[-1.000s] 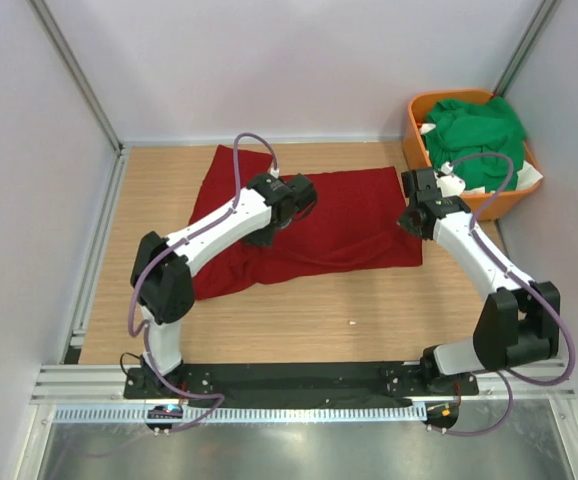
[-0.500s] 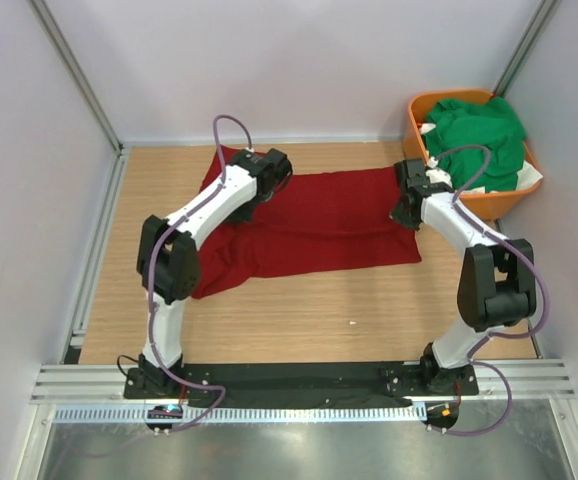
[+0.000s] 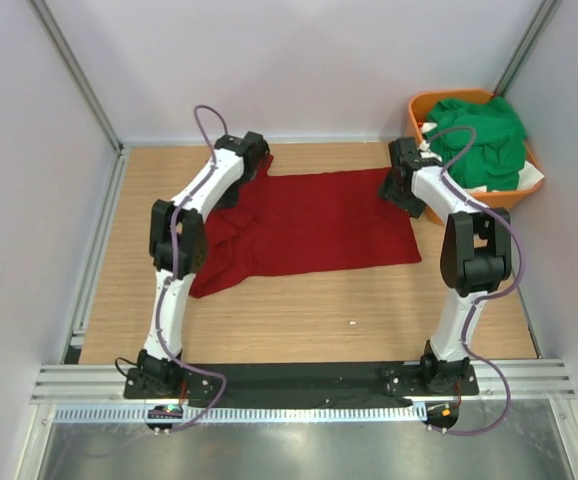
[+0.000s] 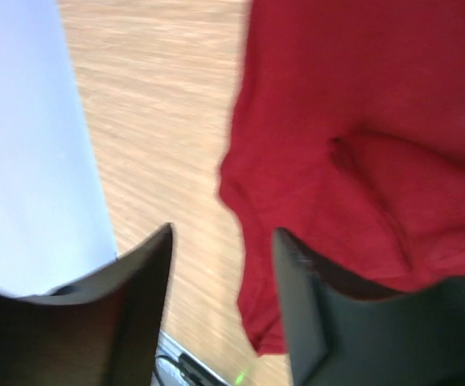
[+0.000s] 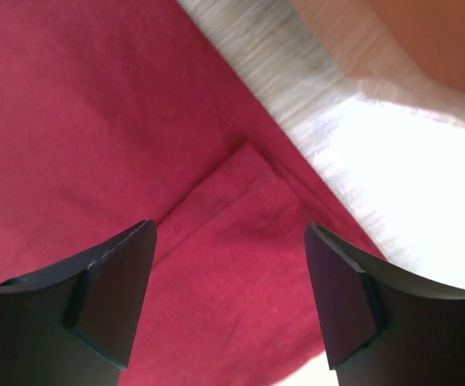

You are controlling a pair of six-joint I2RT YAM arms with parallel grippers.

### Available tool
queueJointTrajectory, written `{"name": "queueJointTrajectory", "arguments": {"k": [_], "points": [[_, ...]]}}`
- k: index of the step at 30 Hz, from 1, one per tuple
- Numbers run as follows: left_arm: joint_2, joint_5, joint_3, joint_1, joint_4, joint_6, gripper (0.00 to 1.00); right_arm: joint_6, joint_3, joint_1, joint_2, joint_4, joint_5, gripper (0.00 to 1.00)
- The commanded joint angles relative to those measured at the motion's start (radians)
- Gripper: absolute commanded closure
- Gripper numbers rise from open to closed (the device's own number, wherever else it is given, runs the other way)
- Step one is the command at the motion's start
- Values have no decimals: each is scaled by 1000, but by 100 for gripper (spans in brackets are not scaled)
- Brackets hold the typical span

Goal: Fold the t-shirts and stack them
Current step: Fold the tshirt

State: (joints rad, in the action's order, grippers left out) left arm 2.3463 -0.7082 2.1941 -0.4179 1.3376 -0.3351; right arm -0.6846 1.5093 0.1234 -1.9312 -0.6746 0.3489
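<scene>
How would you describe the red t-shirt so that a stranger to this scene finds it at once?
Look at the wooden table. The dark red t-shirt lies spread across its far half. It is the only red cloth; the green t-shirts sit heaped in the orange basket at the far right corner.

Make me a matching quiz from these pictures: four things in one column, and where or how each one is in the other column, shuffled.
1. red t-shirt
2. green t-shirts
3. orange basket
4. right gripper

A. heaped in the basket
B. open, above the red cloth
C. at the far right corner of the table
D. laid out across the table

Pairs: 1-D, 2-A, 3-C, 4-B
</scene>
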Motion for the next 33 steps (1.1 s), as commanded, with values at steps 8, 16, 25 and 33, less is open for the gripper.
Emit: {"name": "queueJointTrajectory", "arguments": {"k": [8, 16, 25, 33], "points": [[-585, 179, -478, -2, -135, -102, 40, 57, -226, 25, 352, 114, -126, 18], [-837, 354, -948, -36, -396, -128, 45, 83, -526, 68, 466, 250, -272, 18], [-704, 181, -998, -130, -407, -151, 41, 132, -520, 68, 424, 300, -312, 18], [-558, 27, -972, -151, -348, -185, 41, 165, -482, 59, 316, 319, -336, 18]]}}
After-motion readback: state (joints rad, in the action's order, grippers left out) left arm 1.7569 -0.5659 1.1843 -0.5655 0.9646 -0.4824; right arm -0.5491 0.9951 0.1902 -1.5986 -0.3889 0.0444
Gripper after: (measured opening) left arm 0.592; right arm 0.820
